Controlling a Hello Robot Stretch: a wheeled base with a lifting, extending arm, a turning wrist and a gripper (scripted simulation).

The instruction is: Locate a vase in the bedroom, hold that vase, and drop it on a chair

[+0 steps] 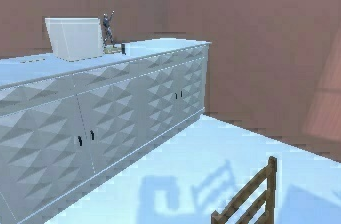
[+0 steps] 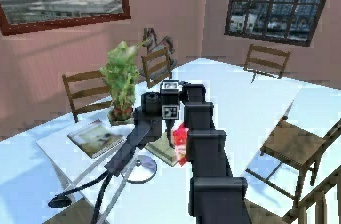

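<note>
my fingers (image 2: 133,143) reach over the white worktop (image 2: 258,100) from the end of my dark arm (image 2: 203,150). i cannot tell how they are set, nor whether they hold anything, since things lie on the worktop behind them. at about eleven o'clock from them a dark pot (image 2: 125,103) with a leafy green plant stands on the worktop. it is upright, its long axis vertical, its leaves pointing to twelve o'clock. a wooden chair (image 2: 83,90) stands at the worktop's edge at about ten o'clock from the pot. a small red thing (image 2: 181,140) sits at three o'clock from my fingers. in the forward view a grey sideboard (image 1: 98,110) carries a white box (image 1: 76,38).
</note>
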